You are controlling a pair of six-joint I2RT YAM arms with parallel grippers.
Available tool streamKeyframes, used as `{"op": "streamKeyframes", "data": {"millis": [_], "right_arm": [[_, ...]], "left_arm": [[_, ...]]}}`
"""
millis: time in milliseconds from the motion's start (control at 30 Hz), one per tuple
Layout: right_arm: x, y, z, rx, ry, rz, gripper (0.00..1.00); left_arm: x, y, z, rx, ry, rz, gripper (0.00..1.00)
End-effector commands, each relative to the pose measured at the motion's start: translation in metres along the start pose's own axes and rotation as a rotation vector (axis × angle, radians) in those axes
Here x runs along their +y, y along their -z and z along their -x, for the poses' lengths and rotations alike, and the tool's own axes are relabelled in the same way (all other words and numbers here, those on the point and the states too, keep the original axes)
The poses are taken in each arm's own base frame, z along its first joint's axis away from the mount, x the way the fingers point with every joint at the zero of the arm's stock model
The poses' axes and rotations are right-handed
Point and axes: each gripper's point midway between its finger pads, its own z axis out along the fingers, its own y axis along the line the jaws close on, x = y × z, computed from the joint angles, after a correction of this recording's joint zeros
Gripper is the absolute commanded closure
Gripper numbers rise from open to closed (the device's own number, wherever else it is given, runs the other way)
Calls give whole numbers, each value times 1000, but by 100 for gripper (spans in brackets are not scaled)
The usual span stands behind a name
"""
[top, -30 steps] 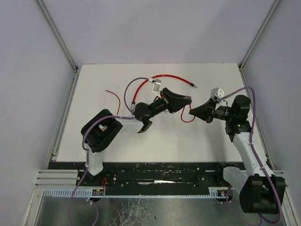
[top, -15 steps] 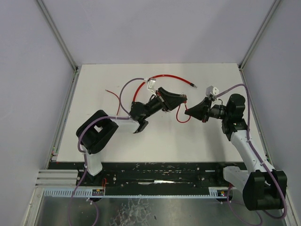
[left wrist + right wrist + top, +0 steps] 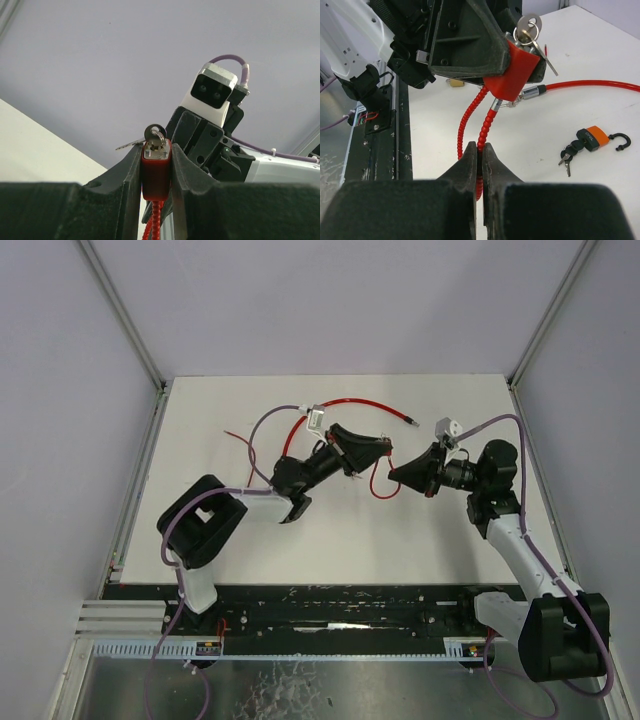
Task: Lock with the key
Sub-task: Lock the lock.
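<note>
Inside left end effector (image 3: 155, 150) grip: red padlock (image 3: 155, 172), key (image 3: 155, 133) inserted; right end effector (image 3: 479, 150) pinches cable (image 3: 486, 125).

Top view: the left gripper (image 3: 378, 447), clamping the red padlock (image 3: 156, 170), and the right gripper (image 3: 394, 476), pinching the red cable (image 3: 350, 400), nearly meet at frame centre, leaving little room between. The cable arcs across the upper centre of the table (image 3: 400, 540); the lower centre is bare. In the right wrist view, an orange padlock (image 3: 592, 139) lies at the lower right.

Black-and-white arms (image 3: 515, 545), purple cables (image 3: 262, 421)
</note>
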Motion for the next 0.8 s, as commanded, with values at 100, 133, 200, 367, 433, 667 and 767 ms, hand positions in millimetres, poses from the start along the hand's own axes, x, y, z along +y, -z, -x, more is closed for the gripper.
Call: {"op": "streamKeyframes", "data": {"millis": [100,133,200,367,433,667,767], "right_arm": [[20,-4,16,-76,-45,54,100],[20,-4,17,-81,-43,54,100],[20,-4,19,-90,-40,50,100],[21,-4,23,-106,-32,35,100],[19,-3,28,-114,-29,20,100],[4,17,52,-188,-40,-75,100],[2,26,62,-217,-26,-108,100]], "left_arm": [[-21,-10,31,-158,-85,-39,100],[-20,-12,25,-149,-84,-40,100],[-19,-15,18,-142,-79,-40,100],[-17,-19,4,-120,-92,-38,100],[-17,-19,0,-111,-94,-39,100],[-11,-21,-15,-65,-103,-44,100],[-8,-23,-23,-41,-109,-42,100]]}}
